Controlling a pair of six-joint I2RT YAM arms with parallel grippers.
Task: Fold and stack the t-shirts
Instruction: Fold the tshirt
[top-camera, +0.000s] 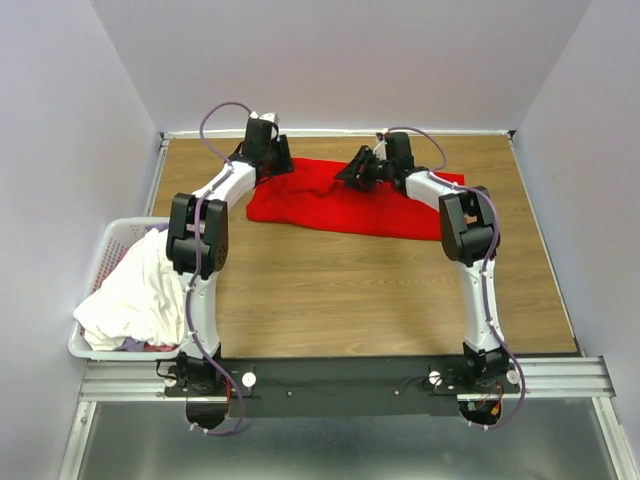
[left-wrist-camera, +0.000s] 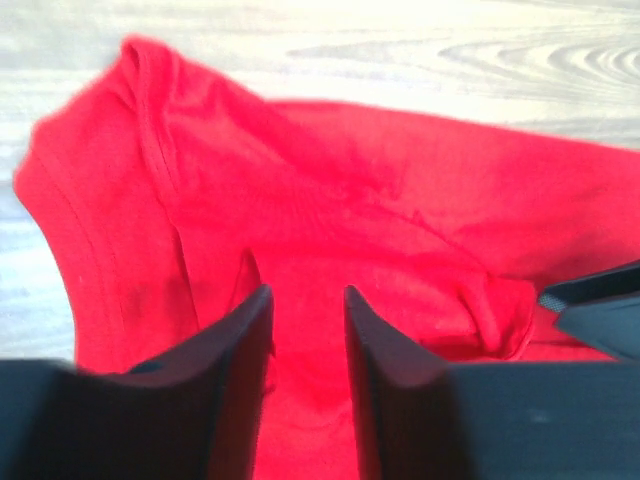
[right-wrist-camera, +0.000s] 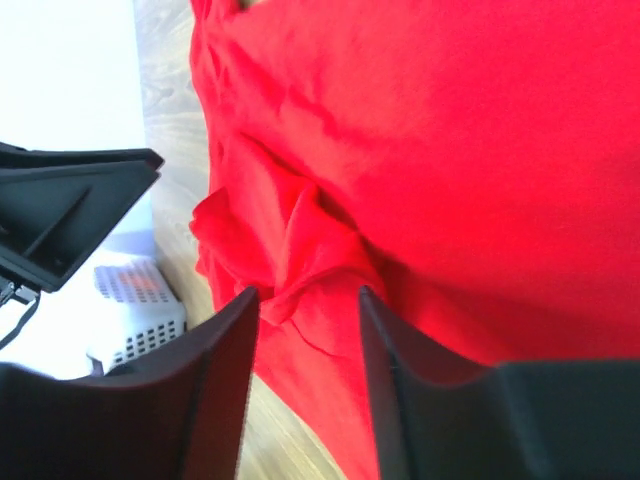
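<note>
Both grippers parted over the red t-shirt (top-camera: 340, 205) at the far side of the table (top-camera: 350, 300).

From above, it lies long axis left to right: left gripper (top-camera: 268, 150) at its far-left corner, right gripper (top-camera: 360, 170) nearer the middle; white t-shirts (top-camera: 135, 290) fill the basket (top-camera: 100, 250). Left wrist: jaws spread, cloth beneath, nothing pinched. Right wrist: jaws spread too, a bunched fold at the tips, possibly touching; it's blurred.

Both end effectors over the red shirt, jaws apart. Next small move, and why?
Probably lift both straight up. The left end effector and right end effector stand open above the red t-shirt, whose cloth lies bunched beneath them, apparently not pinched; rising first should avoid dragging it before regrasping.
</note>
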